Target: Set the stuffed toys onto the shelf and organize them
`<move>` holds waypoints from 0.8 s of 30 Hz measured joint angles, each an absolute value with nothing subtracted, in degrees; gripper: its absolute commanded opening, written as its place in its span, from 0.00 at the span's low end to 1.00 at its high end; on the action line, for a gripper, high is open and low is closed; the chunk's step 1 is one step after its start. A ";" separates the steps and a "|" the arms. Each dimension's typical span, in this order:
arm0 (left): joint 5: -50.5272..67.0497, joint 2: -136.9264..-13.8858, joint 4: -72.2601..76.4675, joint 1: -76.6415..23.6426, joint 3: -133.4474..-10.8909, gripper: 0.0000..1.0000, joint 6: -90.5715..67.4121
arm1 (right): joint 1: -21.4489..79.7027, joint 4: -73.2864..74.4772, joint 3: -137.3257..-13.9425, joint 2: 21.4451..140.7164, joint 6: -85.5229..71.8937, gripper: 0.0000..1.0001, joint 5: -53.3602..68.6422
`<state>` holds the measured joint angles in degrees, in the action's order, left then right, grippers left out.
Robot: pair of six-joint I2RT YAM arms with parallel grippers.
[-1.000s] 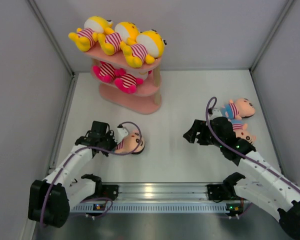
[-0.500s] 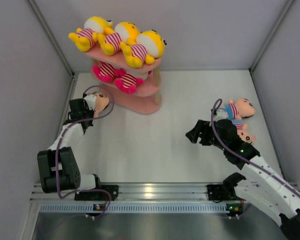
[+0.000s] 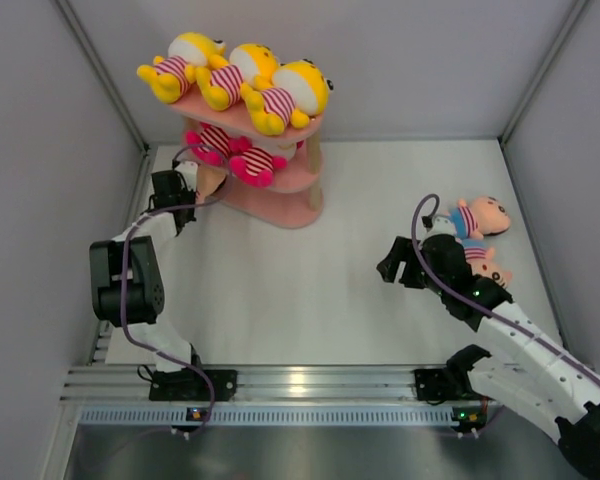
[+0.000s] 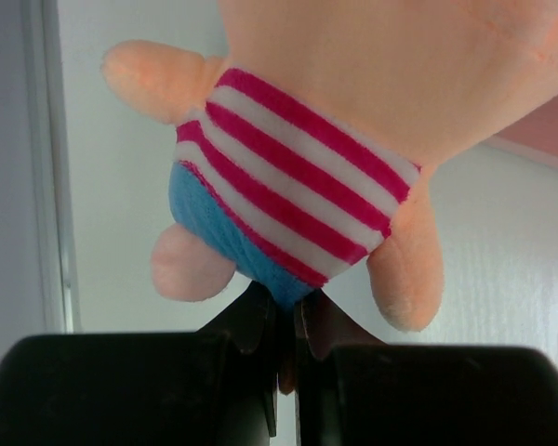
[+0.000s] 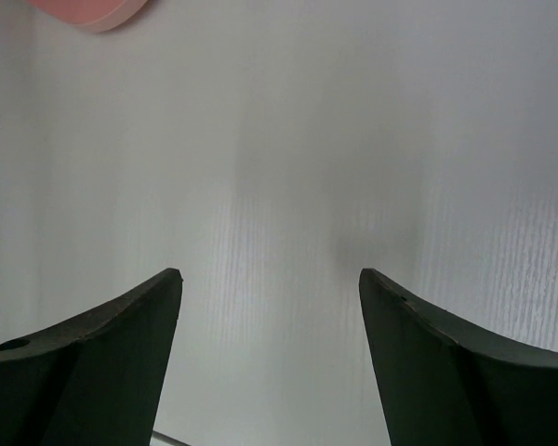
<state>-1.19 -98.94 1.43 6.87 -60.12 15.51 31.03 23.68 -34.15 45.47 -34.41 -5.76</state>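
- Left gripper was pinched shut on the blue bottom of a peach-faced doll. The body stuck straight out from the fingertips, head farthest away.
- In the top view that doll hung at the left end of the pink shelf, just beside the boards. Couldn't tell whether it touched.
- Key relation: the shelf lay to the right, past the doll's head and in line with its long axis, so a head-first feed along that axis looked like the next move.
- The bottom board looked like the free slot: yellow dolls filled the top tier and pink dolls the middle.
- Right gripper was spread wide with nothing between the fingers, over bare table.
- Two other peach-faced dolls lay on the table just beyond the right gripper, well apart from the shelf. The right arm was the nearer one for those.
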 measured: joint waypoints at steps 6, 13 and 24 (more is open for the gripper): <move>-1.21 -101.25 2.50 4.32 -61.54 0.05 12.62 | 31.03 23.35 -37.28 49.95 -32.64 0.79 -6.61; -1.15 -104.18 4.14 3.75 -62.78 0.23 7.90 | 31.03 23.18 -37.63 50.30 -31.75 0.79 -6.92; -2.35 -104.71 5.43 3.33 -62.30 0.55 5.96 | 31.03 23.22 -37.63 46.96 -31.57 0.80 -7.49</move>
<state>-2.35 -104.71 5.43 3.33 -62.30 5.96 31.03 23.22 -37.63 46.96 -31.57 -7.49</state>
